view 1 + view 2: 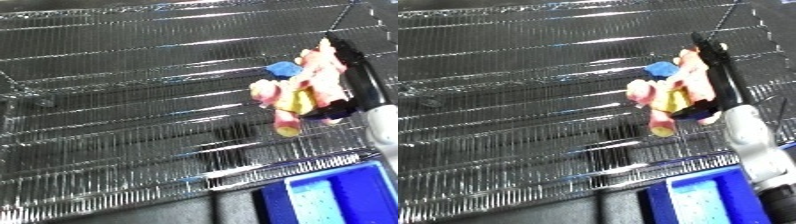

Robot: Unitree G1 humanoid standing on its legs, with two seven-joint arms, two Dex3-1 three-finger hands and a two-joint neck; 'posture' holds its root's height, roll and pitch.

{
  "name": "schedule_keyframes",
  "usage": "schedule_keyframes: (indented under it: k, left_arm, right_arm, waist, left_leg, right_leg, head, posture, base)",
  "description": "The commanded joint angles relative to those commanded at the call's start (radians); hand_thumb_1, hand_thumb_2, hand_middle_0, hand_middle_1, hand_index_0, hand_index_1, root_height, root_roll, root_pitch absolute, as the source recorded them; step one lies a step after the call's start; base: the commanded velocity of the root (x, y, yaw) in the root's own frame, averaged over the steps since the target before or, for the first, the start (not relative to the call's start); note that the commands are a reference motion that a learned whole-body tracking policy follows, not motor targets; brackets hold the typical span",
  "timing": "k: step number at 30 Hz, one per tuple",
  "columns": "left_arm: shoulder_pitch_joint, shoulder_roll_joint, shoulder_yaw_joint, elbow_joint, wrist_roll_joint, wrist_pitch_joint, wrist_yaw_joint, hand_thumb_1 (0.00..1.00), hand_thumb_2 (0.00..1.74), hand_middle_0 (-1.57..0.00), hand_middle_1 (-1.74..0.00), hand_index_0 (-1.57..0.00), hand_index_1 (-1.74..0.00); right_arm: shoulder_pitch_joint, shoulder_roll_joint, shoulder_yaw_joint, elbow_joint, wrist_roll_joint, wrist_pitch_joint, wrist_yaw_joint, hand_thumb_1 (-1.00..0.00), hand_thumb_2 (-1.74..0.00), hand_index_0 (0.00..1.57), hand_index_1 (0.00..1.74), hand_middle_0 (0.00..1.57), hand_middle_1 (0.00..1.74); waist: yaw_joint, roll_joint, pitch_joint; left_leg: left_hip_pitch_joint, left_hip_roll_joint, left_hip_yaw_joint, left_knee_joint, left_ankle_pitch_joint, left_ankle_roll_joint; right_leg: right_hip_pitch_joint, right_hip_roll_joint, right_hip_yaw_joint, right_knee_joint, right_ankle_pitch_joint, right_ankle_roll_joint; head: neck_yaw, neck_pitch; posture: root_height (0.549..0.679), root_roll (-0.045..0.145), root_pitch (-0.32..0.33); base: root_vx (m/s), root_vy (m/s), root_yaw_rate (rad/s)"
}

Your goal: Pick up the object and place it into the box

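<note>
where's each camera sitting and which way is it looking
left eye view: on the robot's head, looking down at a wire rack and a blue bin; the right robot hand shows, curled round a pink soft toy.
right eye view: beside it on the head, facing the same way; more of the right forearm shows.
shared: rack, bin, toy and right robot hand; no left robot hand.

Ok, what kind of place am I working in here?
Probably a sorting station: a wire rack, a blue bin at its near edge, and the right robot hand holding a pink plush toy.
</note>
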Motion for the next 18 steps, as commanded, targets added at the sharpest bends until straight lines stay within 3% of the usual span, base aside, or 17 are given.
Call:
schedule_keyframes:
  k: [8,18]
  left_arm:
    - [0.016,-0.007,-0.026,-0.002,-0.012,-0.003,-0.005,1.0,1.74,-1.57,-1.74,-1.57,-1.74]
    - [0.026,-0.013,-0.046,0.005,-0.026,-0.006,-0.008,1.0,1.74,-1.57,-1.74,-1.57,-1.74]
  right_arm:
    - [-0.224,-0.003,0.162,0.256,-0.057,0.037,0.057,0.0,0.0,0.0,0.0,0.0,0.0]
    - [-0.304,-0.019,0.213,0.401,-0.069,0.04,0.067,0.0,0.0,0.0,0.0,0.0,0.0]
  waist:
    - [0.002,0.041,0.0]
    - [0.01,0.074,0.0]
  left_leg:
    - [-0.057,-0.005,-0.002,0.011,0.008,-0.0048]
    - [-0.133,-0.01,-0.004,0.021,0.015,-0.006]
  right_leg:
    - [-0.06,-0.0034,0.0,0.015,-0.001,-0.0054]
    - [-0.146,-0.0095,0.004,0.041,0.002,-0.0062]
  head:
    - [0.098,0.082]
    - [0.186,0.233]
  posture:
    - [0.628,0.066,-0.034]
    - [0.624,0.074,0.021]
  base:
    - [0.021,-0.002,0.015]
    - [0.012,-0.008,0.008]
